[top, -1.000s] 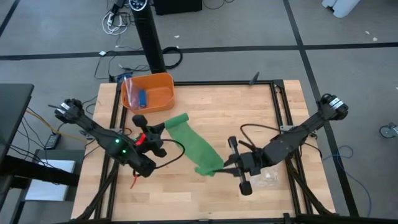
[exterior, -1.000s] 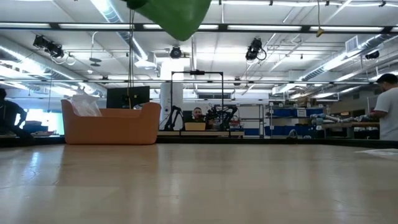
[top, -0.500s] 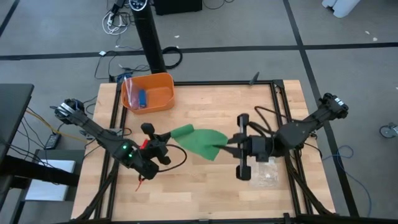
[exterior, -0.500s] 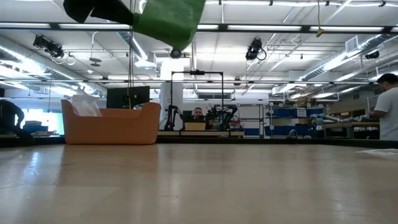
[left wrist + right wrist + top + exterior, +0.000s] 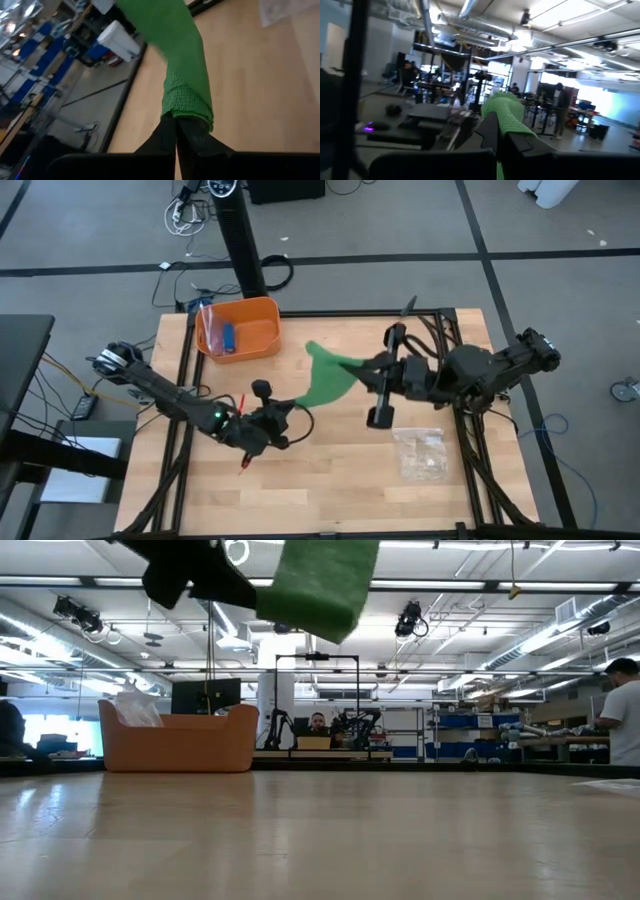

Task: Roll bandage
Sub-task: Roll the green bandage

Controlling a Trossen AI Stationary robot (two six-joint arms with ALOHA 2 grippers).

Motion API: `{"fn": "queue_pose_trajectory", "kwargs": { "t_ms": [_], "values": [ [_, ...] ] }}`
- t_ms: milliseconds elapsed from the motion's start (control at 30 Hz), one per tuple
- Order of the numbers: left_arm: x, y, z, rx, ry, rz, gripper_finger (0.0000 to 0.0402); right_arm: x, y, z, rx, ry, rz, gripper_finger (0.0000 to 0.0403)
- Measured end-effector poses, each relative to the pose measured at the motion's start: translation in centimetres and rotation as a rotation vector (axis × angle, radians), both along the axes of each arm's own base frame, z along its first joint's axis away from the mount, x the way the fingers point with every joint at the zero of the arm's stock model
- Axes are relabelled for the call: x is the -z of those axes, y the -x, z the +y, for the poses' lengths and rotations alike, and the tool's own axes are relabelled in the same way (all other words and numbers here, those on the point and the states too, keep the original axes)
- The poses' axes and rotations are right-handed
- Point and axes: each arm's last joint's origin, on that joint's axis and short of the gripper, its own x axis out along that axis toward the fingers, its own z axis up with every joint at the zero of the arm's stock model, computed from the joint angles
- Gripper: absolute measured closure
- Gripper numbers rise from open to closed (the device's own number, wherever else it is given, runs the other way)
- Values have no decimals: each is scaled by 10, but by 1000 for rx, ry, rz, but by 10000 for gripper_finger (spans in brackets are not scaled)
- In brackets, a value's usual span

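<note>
The tabletop (image 5: 330, 470) is a light wooden surface with a dark frame, filling the centre and lower part of the high view.

The orange bin (image 5: 240, 330) stands at the upper left of the tabletop and holds a small blue item (image 5: 229, 337).

The bandage (image 5: 330, 377) is a bright green strip held clear of the tabletop, spanning diagonally from left of centre up toward the upper centre of the high view. In the low view it shows as a green band (image 5: 322, 585) at the top centre of the frame, well above the wood.

The right jaws (image 5: 362, 366), right of centre in the high view, are pressed together on the upper end of the bandage. In the right wrist view the green fabric (image 5: 507, 117) emerges directly from between the closed fingers.

The left jaws (image 5: 291, 412), left of centre in the high view, are pressed together on the lower end of the bandage. In the left wrist view the fabric (image 5: 186, 102) bunches where it enters the closed fingers and extends away toward the upper frame.

A clear plastic bag (image 5: 421, 453) lies flat at the lower right of the tabletop, apart from both jaws.
</note>
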Motion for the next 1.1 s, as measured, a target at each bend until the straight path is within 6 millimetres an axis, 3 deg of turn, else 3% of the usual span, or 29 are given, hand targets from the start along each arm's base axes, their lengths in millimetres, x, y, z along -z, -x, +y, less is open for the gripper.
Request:
{"fn": "queue_pose_trajectory", "kwargs": {
  "t_ms": [333,867,1100],
  "values": [
    [29,-35,-1,96,6,12,400,-5,-6,-24,84,-18,-17,403],
    [27,-61,44,130,140,-77,400,-11,7,6,-35,-6,-71,403],
    [38,-75,40,225,93,-117,400,-30,15,4,-29,-5,-119,403]
  ]
}}
